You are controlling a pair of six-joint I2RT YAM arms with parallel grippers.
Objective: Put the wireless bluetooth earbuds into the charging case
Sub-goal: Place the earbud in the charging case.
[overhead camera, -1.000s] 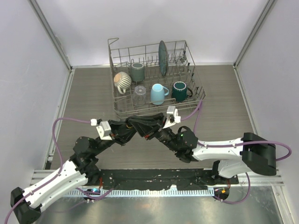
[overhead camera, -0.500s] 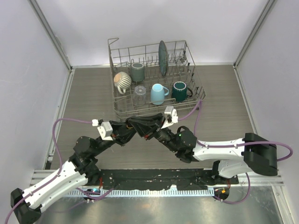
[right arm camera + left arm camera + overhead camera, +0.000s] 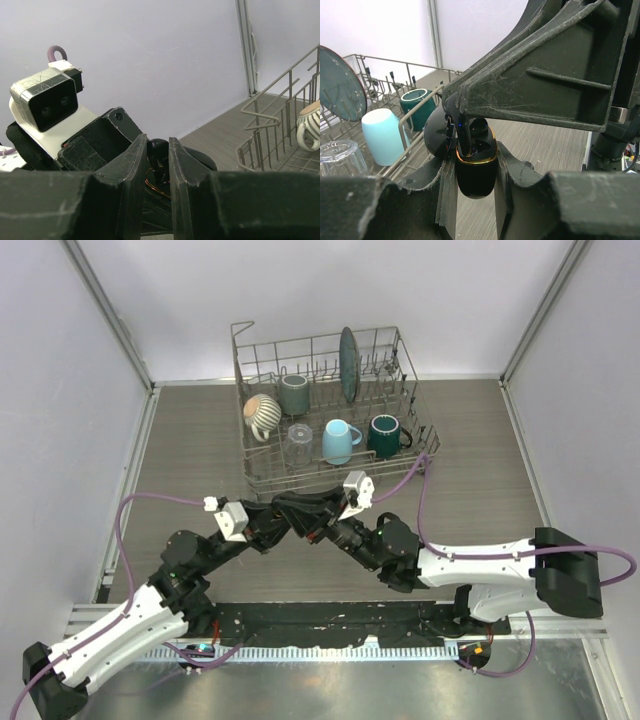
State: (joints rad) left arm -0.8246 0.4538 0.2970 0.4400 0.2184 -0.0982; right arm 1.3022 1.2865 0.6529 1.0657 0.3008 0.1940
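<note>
Left gripper (image 3: 473,167) clamps gold-rimmed black oval case (image 3: 476,181) near grey wire dish rack (image 3: 258,478) edge; right gripper (image 3: 158,152) pinches glossy black earbud (image 3: 159,148) above it.

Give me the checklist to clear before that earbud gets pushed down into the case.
1. Charging case clamped in the left gripper: ok.
2. Lid swung open: ok.
3. Earbud pinched in the right gripper: ok.
4. Earbud directly above the case's gold-rimmed opening: ok.
5. Earbud turned to match its socket: cannot tell, the fingers hide it.
</note>
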